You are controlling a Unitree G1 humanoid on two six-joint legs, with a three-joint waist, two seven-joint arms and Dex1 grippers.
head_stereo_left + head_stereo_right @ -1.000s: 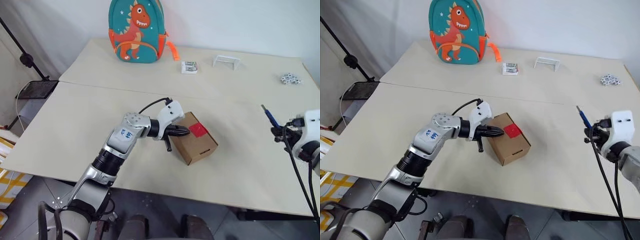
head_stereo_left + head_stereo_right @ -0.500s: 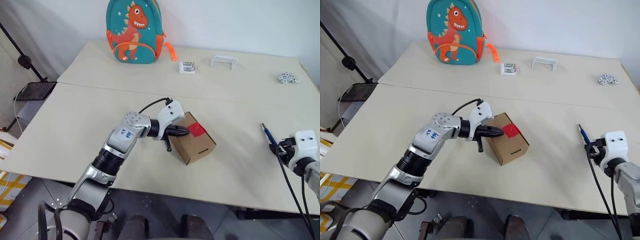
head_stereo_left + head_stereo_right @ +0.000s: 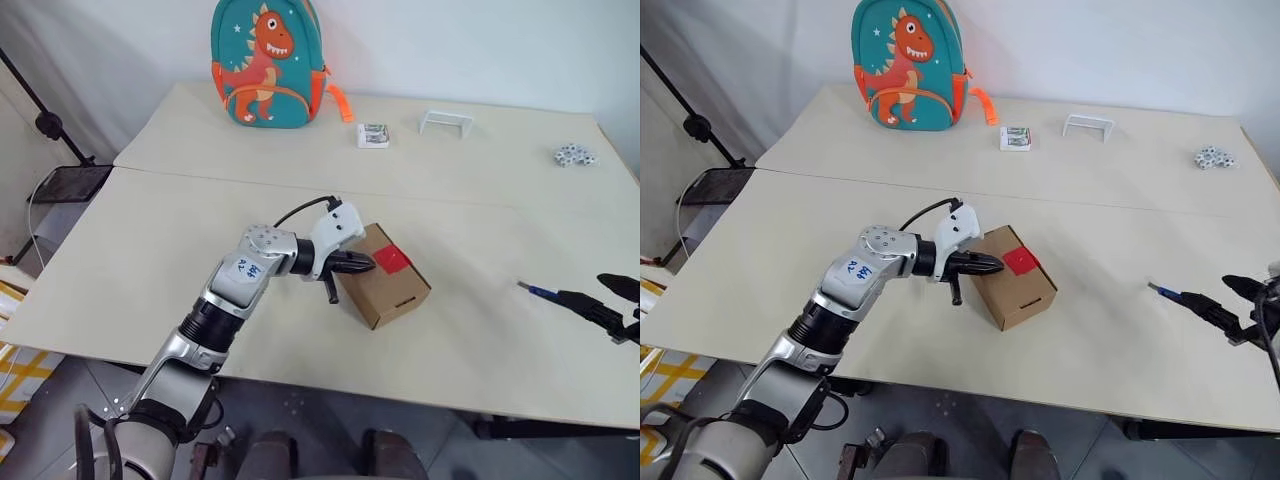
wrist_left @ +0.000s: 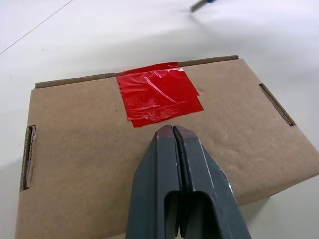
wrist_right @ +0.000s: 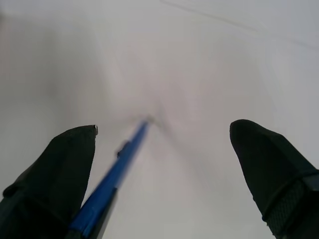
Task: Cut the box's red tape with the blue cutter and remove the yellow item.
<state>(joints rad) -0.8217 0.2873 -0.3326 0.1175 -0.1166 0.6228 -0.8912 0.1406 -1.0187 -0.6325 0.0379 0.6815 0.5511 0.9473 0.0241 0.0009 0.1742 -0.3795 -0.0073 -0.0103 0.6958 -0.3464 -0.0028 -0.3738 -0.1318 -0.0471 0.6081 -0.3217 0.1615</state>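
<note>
box (image 3: pixel 385 276) of brown cardboard sits near the middle of the table (image 3: pixel 180 230), its red tape (image 3: pixel 393 259) on the top face toward the edge at 1 o'clock. the left gripper (image 3: pixel 362 263) rests its tip on the top of the box just beside the tape, at the tape's 9 o'clock, fingers pressed together and holding nothing. the right gripper (image 3: pixel 1238 305) is at the table's 4 o'clock edge with its fingers spread wide; the blue cutter (image 3: pixel 1168 293) lies along one finger, tip on the table (whether it touches that finger, i cannot tell). a dinosaur backpack (image 3: pixel 270 62) stands at the table's 11 o'clock.
</note>
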